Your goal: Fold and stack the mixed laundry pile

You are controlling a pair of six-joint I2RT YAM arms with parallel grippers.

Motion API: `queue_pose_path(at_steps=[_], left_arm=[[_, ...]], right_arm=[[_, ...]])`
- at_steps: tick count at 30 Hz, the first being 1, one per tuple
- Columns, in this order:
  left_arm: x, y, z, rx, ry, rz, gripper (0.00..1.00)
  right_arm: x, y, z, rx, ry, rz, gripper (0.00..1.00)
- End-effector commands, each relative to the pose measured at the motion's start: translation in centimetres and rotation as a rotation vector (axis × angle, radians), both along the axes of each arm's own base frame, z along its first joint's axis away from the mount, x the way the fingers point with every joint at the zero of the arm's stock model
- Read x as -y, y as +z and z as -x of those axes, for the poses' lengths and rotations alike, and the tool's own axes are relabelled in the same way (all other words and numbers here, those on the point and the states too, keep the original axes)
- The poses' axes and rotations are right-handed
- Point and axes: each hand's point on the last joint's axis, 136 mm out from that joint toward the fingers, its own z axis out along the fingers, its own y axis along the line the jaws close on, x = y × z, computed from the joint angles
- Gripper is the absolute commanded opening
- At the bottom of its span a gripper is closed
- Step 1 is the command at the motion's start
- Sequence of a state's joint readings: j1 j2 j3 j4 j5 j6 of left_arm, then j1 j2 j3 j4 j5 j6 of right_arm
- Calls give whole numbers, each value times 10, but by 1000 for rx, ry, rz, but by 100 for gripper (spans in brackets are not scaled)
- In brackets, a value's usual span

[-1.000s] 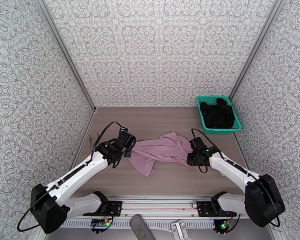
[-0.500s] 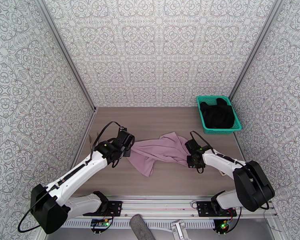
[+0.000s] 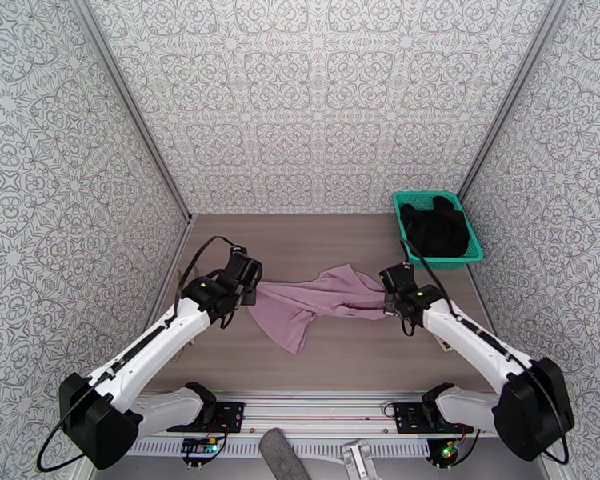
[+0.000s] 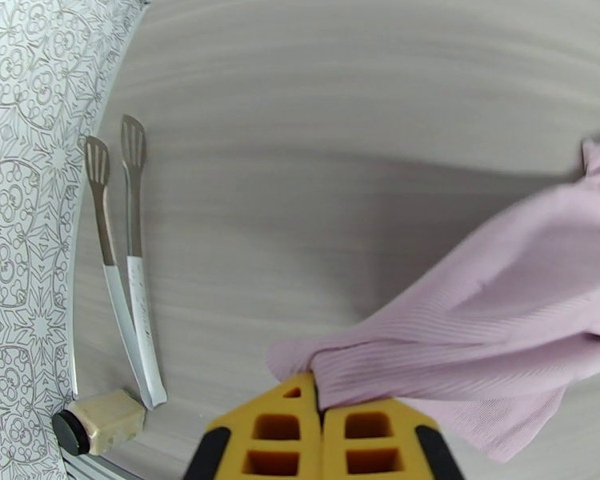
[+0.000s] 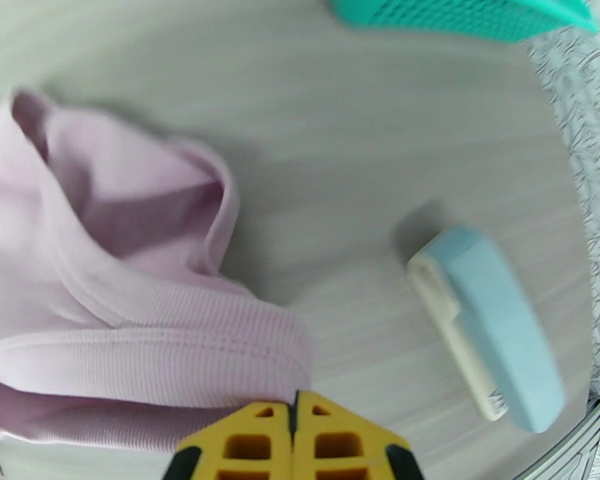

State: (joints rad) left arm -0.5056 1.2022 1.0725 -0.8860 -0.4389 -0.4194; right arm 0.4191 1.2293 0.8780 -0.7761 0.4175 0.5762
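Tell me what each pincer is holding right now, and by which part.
Both hold the pink shirt: the left pincer pinches a bunched edge at one end, the right pincer a stitched hem at the other.

I record the shirt as dusty mauve-pink, finely ribbed. The garment at upper right is plain black, inside a teal mesh basket. The table shows grey-brown wood grain, and the walls are white with grey floral tracery. I note yellow-orange pads on the left gripper and right gripper. The tongs are silver with white handles.
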Motion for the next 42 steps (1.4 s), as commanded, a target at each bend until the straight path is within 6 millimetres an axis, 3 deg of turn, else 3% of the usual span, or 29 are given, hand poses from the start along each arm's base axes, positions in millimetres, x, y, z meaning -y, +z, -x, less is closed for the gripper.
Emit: queue_pose_path(at_steps=[1, 9, 14, 19, 24, 31, 36, 42], left_arm=[[-6, 20, -9, 51, 7, 9, 0], [-18, 23, -12, 51, 42, 20, 0], [-18, 16, -11, 45, 120, 79, 0], [-17, -7, -1, 17, 227, 156, 0], [-22, -27, 16, -18, 298, 135, 0], [-29, -36, 25, -31, 329, 99, 0], [-37, -32, 23, -27, 347, 65, 0], [-58, -21, 16, -14, 387, 38, 0]], right_arm=[[15, 9, 7, -11, -19, 46, 0], [22, -5, 20, -97, -8, 42, 0], [-7, -37, 27, -207, 85, -87, 0], [-45, -65, 43, -294, 168, -267, 0], [-59, -67, 69, -315, 189, -309, 0], [-72, -79, 101, -356, 211, -404, 0], [-81, -81, 114, -408, 275, -433, 18], [-96, -33, 103, -330, 405, -465, 48]])
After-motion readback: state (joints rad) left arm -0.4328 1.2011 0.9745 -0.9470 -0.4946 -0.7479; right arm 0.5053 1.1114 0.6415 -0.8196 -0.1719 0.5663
